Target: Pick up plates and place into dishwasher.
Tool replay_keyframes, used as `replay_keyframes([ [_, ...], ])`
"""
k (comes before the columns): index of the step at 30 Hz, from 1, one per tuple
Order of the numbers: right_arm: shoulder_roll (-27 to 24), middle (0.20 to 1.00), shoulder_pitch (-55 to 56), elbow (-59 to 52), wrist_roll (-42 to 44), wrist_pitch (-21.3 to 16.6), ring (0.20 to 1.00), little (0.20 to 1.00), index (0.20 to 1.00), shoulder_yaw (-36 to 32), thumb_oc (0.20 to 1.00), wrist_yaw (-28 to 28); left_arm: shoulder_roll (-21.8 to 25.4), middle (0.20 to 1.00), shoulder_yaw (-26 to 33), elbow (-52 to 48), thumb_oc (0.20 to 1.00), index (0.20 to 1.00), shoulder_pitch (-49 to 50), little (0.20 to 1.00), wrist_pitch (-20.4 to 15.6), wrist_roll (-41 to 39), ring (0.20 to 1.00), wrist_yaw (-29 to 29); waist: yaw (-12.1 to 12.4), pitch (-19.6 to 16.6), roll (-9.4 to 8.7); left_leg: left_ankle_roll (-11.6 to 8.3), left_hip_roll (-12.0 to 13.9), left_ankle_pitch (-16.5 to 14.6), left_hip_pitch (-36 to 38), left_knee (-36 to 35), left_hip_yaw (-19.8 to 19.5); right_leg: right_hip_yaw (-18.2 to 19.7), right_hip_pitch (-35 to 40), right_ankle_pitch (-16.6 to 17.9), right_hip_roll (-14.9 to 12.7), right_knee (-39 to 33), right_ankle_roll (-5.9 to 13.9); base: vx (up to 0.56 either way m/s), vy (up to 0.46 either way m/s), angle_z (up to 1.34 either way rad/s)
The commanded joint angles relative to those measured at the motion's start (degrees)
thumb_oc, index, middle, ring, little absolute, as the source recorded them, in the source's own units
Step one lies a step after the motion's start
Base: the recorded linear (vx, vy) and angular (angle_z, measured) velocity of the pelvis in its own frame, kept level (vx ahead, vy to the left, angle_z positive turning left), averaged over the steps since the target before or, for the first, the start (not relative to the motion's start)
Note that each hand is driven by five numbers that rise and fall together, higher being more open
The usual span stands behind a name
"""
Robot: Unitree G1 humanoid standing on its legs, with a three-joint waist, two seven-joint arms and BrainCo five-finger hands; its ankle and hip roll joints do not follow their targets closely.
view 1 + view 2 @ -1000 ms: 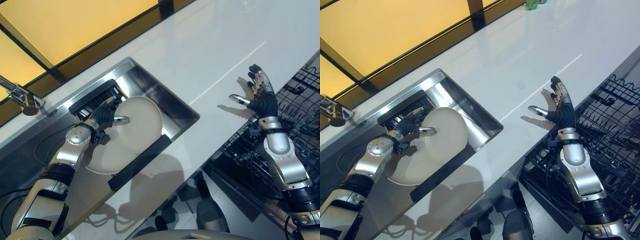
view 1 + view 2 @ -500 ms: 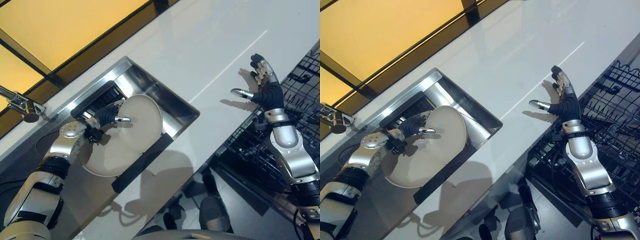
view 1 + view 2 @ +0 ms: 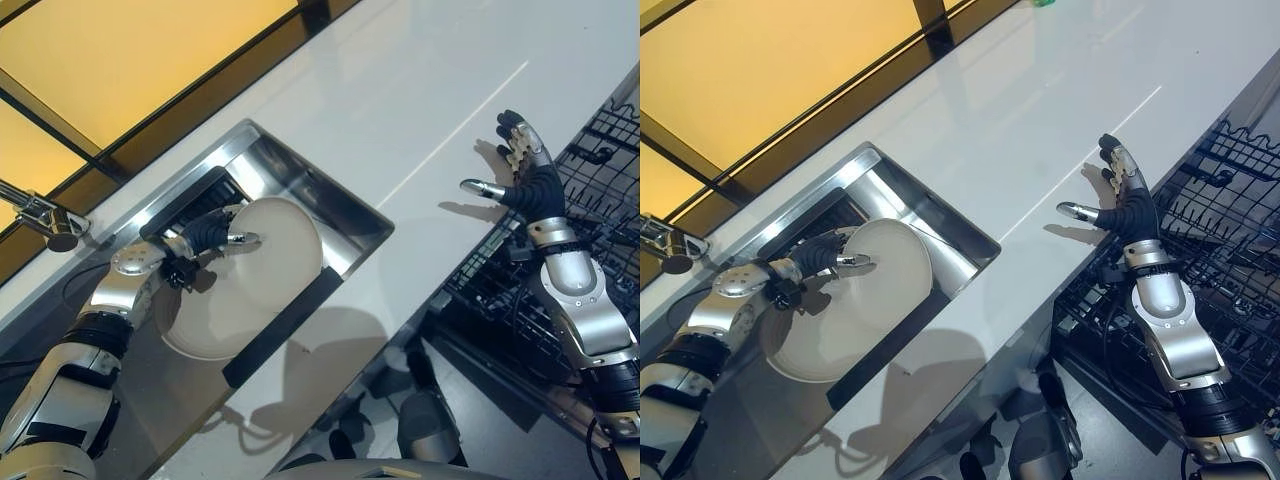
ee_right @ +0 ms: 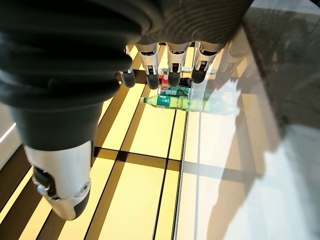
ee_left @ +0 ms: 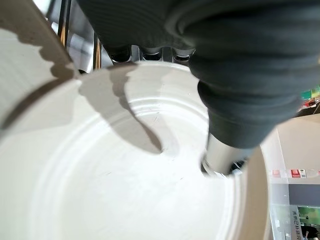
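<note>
The white table (image 3: 420, 110) carries a steel sink (image 3: 330, 200) sunk into it. Beside the table, on the far side from the sink, the dishwasher rack (image 3: 600, 200) stands pulled out. In the sink a tilted plate (image 3: 275, 250) leans over a second plate (image 3: 205, 325) lying flat. The left hand (image 3: 205, 235) is closing around the tilted plate's rim, thumb on its face. The right hand (image 3: 525, 180) hovers over the table's edge by the rack, fingers (image 4: 172, 65) spread, holding nothing.
</note>
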Motion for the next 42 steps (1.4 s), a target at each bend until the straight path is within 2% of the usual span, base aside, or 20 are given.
replay_keyframes([
  [1,-0.96,1.0,2.46,-0.9,0.39,-1.69,1.0,1.0,1.0,-0.71,1.0,0.25,-0.18,0.2,-2.23,-8.96,0.2,0.2,1.25,0.2,-5.05,-2.22,0.2,-5.78,0.93,-6.79,-1.04,2.68,-2.09,-4.18,-7.1,8.55,-1.53,1.5,-3.04,-9.27,-3.53,10.81,2.44,0.0,0.0,0.0],
  [16,-0.39,1.0,2.72,-1.11,0.2,-1.25,1.0,1.0,1.0,-0.92,1.0,0.02,-0.48,0.2,-1.31,-12.01,0.2,0.2,2.29,0.2,-5.54,-1.07,0.2,-3.29,1.93,-7.2,-1.15,2.61,-2.27,-3.8,-7.03,7.87,-2.36,0.48,-2.36,-9.3,-3.75,10.32,2.36,0.0,0.003,0.02],
  [17,0.18,1.0,2.83,-0.72,-0.07,-1.58,1.0,1.0,1.0,-0.8,1.0,-0.08,-0.39,0.2,0.13,-12.47,0.2,0.2,2.81,0.2,-9.31,0.07,0.2,3.53,2.49,-7.36,-1.47,2.5,-2.19,-3.61,-6.95,7.66,-2.53,0.14,-2.05,-9.2,-3.72,10.05,2.29,-0.02,-0.019,0.04],
  [19,1.01,1.0,3.24,-0.85,-0.54,-1.75,1.0,1.0,1.0,-0.91,1.0,-0.29,-0.93,0.2,2.64,-12.36,0.2,0.2,3.09,0.2,-11.65,3.93,0.2,12.57,2.97,-7.5,-1.9,2.57,-2.22,-3.55,-6.88,7.44,-2.87,-0.01,-1.8,-9.19,-3.61,9.82,2.25,-0.02,-0.033,0.05],
  [22,2.22,1.0,4.35,-1.45,-0.92,-1.82,1.0,1.0,1.0,-2.03,1.0,-0.15,-1.8,0.2,7.23,-12.33,0.2,0.2,4.48,0.2,-15.28,7.72,0.2,19.48,3.7,-7.78,-2.76,2.53,-2.04,-3.55,-6.98,7.43,-3.23,-0.37,-1.55,-9.24,-3.48,9.6,2.14,-0.03,-0.055,0.04],
  [23,3.11,1.0,4.66,-1.57,-1.38,-1.9,1.0,1.0,1.0,-2.47,1.0,-0.13,-2.74,0.2,9.47,-13.12,0.2,0.2,5.26,0.2,-17.36,10.67,0.2,23.38,4.15,-7.93,-3.2,2.48,-1.91,-3.57,-7.07,7.42,-3.42,-0.57,-1.52,-9.24,-3.42,9.54,2.09,-0.04,-0.068,0.01],
  [28,5.34,1.0,4.83,-1.4,-1.9,-2.4,1.0,1.0,1.0,-2.72,1.0,-0.85,-3.88,0.2,14.01,-15.76,0.2,0.2,6.11,0.2,-21.47,20.66,0.2,36.49,5.37,-8.53,-5.3,2.29,-1.3,-3.62,-7.41,7.49,-4.1,-1.32,-1.27,-9.09,-3.04,9.23,1.89,-0.04,-0.09,0.02],
  [34,7.26,1.0,6.01,-1.51,-2.49,-3.95,1.0,1.0,1.0,-2.86,1.0,-1.55,-2.58,0.2,17.98,-20.05,0.2,0.2,7.85,0.2,-25.65,27.55,0.2,47.17,6.85,-9.41,-7.19,2.02,-0.56,-3.8,-7.17,7.36,-4.74,-2.25,-0.28,-9.03,-2.79,8.53,1.82,-0.02,-0.078,0.05],
  [38,7.7,1.0,5.62,-1.94,-2.56,-4.84,1.0,1.0,1.0,-2.7,1.0,-1.9,-1.42,0.2,19.26,-22.18,0.2,0.2,7.81,0.2,-25.98,29.37,0.2,50.33,7.67,-10.11,-8.06,1.86,-0.12,-3.81,-6.77,7.01,-5.15,-2.98,0.65,-9.05,-2.68,7.92,1.84,-0.01,-0.069,0.07],
  [42,7.52,1.0,4.85,-2.76,-2.87,-4.8,1.0,1.0,1.0,-2.22,1.0,-1.99,-0.17,0.2,20.24,-23.67,0.2,0.2,7.52,0.2,-26.18,29.14,0.2,50.99,8.64,-11.04,-8.62,1.68,0.32,-3.75,-6.39,6.57,-5.54,-3.81,1.46,-9.11,-2.41,7.35,1.81,-0.02,-0.046,0.05],
])
